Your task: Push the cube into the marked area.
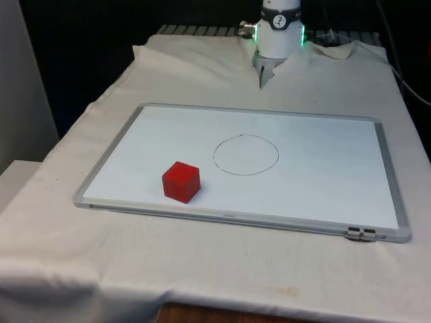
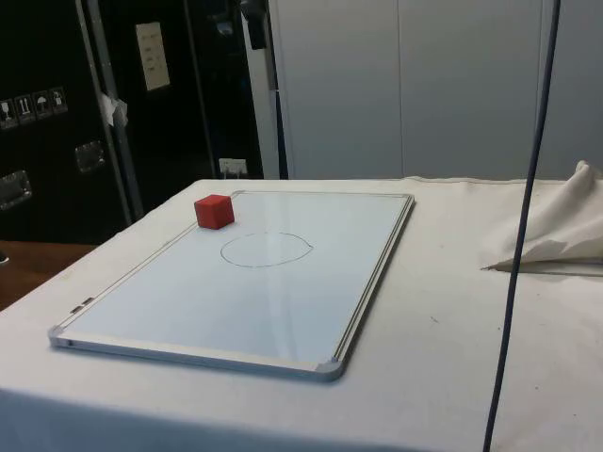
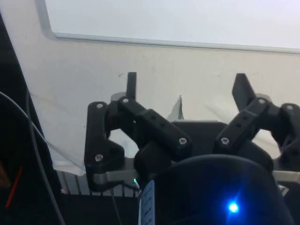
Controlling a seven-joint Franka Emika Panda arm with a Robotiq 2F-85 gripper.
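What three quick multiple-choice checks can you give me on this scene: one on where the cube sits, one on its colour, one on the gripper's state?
1. Where is the cube?
A. Inside the drawn circle
B. On the whiteboard, outside the circle, towards the front view's left
C. On the cloth, off the board

2. What colour is the cube?
A. Blue
B. Green
C. Red

3. How does the gripper stand?
A. Open, holding nothing
B. Shut on the cube
C. Pressed against the cube

Answers:
1 B: in the front and side views the cube rests on the board surface, clear of the circle's line.
2 C: both fixed views show it red.
3 A: the wrist view shows the two fingers set wide apart over the cloth beyond the board's edge, with nothing between them.
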